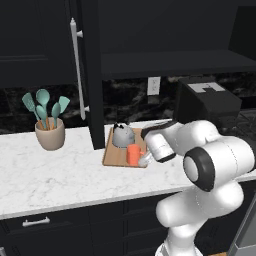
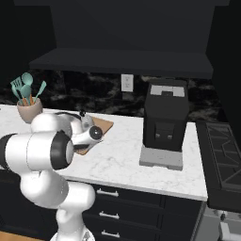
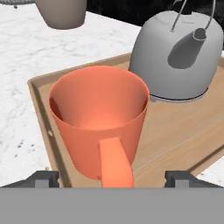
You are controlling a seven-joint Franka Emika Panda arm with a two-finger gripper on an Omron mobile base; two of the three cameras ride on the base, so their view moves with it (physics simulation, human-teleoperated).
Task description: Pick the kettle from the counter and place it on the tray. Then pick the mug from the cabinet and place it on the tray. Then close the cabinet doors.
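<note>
Standing near tray (image 3: 41, 94) edge, mug (image 3: 98, 122), kettle (image 3: 177, 57) behind

The mug (image 3: 98, 120) and kettle (image 3: 177, 54) stand on the tray (image 3: 175, 131), the mug in front. The utensil pot (image 1: 50, 134) sits left on the counter (image 1: 50, 175).

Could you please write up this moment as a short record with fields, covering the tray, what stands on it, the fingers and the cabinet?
tray: wooden tray lies flat on the marble counter
kettle: grey kettle stands upright on the tray's far part
mug: orange mug stands upright on the tray, near its edge, handle toward the hand camera
fingers: the fingers stand wide apart on either side of the mug's handle, not gripping it
cabinet: cabinet door stands open, with a bare shelf beside it
bystander: beige utensil pot off the tray
</note>
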